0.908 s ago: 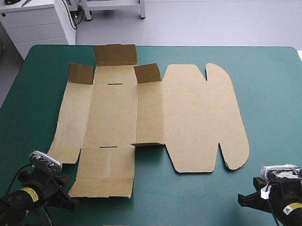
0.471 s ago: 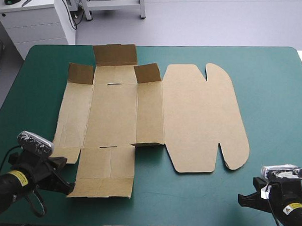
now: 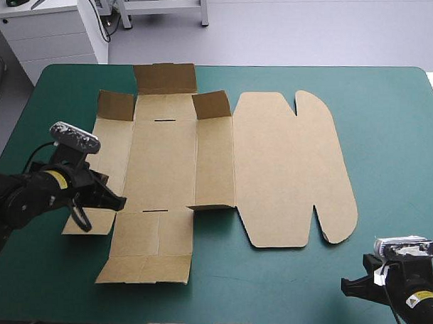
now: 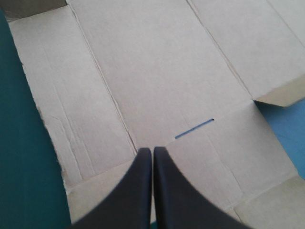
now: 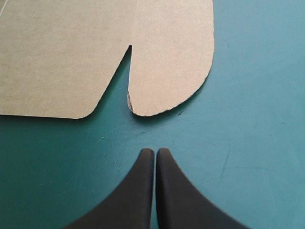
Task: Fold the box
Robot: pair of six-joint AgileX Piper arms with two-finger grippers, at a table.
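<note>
box (image 3: 273, 171) flat mid-counter (image 3: 388, 139), lid toward the right edge. left end effector (image 3: 114, 201), clenched empty, hovers over its left side panel, so it's nearer; right end effector (image 3: 349, 286), also clenched, sits off the box

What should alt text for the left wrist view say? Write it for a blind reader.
The left gripper, its black fingers shut into one point, is over the flat brown box, with a short slot in the board just ahead. The teal-green table cover shows beside the box's edge.
</note>
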